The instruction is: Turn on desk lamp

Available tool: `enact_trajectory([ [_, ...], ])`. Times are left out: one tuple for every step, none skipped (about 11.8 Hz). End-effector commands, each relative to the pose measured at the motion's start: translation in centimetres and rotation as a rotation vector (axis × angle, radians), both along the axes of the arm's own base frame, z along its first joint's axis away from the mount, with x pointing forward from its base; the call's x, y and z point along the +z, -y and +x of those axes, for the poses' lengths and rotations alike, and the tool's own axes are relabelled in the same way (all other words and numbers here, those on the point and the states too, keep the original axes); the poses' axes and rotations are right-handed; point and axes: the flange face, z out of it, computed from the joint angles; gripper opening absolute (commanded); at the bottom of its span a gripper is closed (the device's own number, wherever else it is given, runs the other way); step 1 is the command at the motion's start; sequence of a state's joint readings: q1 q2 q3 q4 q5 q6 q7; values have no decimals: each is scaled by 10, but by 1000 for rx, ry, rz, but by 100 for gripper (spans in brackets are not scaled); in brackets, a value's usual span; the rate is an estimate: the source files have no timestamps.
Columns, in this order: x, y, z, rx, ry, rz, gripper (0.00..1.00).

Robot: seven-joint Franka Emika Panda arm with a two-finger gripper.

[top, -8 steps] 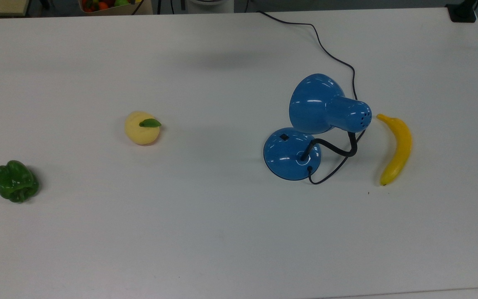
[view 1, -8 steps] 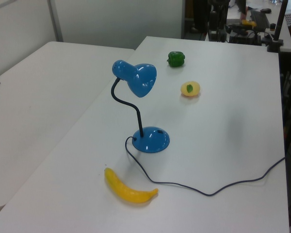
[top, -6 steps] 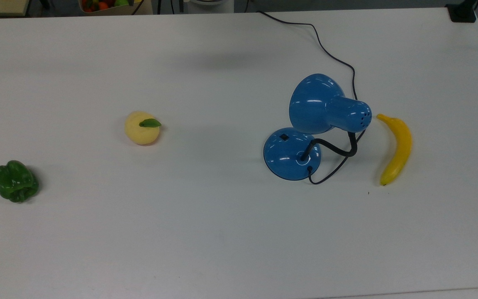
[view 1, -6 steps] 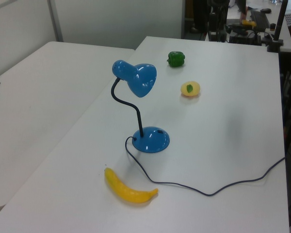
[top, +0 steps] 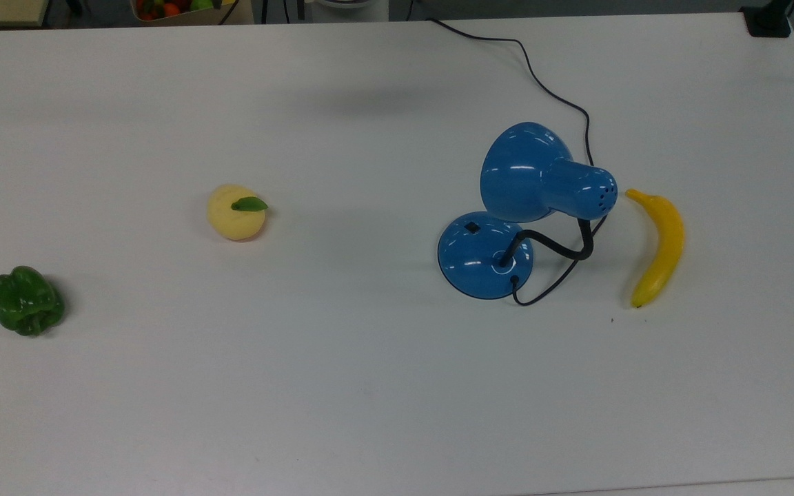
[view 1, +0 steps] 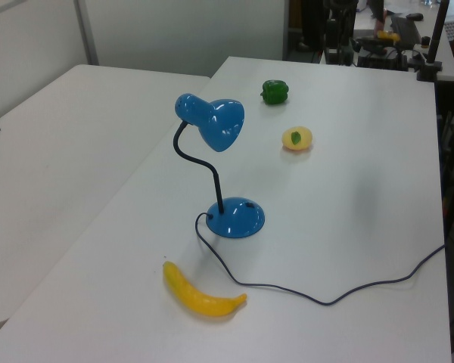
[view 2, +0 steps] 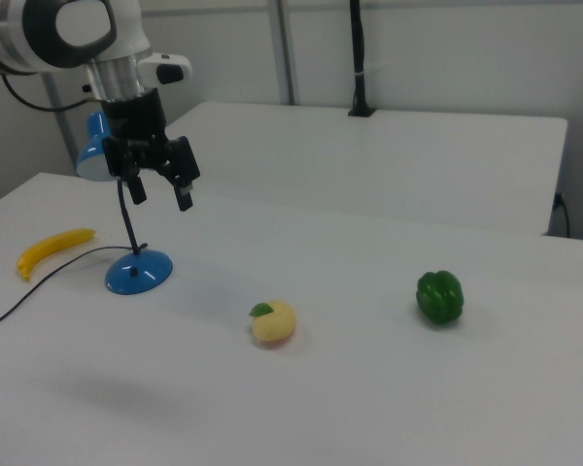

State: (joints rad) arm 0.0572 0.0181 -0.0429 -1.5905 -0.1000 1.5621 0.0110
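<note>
Currently the desk lamp (top: 528,207) is standing right of centre in the top view on the white worktop (top: 342,386), a banana (top: 657,246) just beside it. In the right view's upper left, the gripper (view 2: 159,186) is hanging above, fingers (view 2: 184,184) apart, holding nothing.

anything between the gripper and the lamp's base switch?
Nothing visible. In the right view the gripper hangs open in the air, high over the table. The switch sits exposed on top of the desk lamp base, on the side facing the peach. The shade overhangs only the base's far edge in the top view.
</note>
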Motion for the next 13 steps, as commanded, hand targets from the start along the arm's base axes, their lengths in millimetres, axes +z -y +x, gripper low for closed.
enact_trajectory([
  [4, 0, -1, -6, -2, -3, 100],
  [4, -1, -1, -4, -2, -3, 100],
  [4, -1, -1, -4, -2, -3, 100],
  [4, -1, -1, -4, -2, -3, 100],
  [4, 0, -1, -6, 0, -3, 100],
  [4, 0, -1, -3, -2, -2, 87],
  [4, -1, -1, 0, -1, 3, 67],
  [2, 0, 0, 5, -3, 5, 23],
  [4, -1, 0, 7, 3, 5, 2],
  [3, -2, 0, 8, 3, 5, 0],
  [2, -2, 0, 8, 1, 5, 0],
  [2, -2, 0, 8, 1, 5, 0],
  [1, -3, 1, 10, -2, 5, 0],
])
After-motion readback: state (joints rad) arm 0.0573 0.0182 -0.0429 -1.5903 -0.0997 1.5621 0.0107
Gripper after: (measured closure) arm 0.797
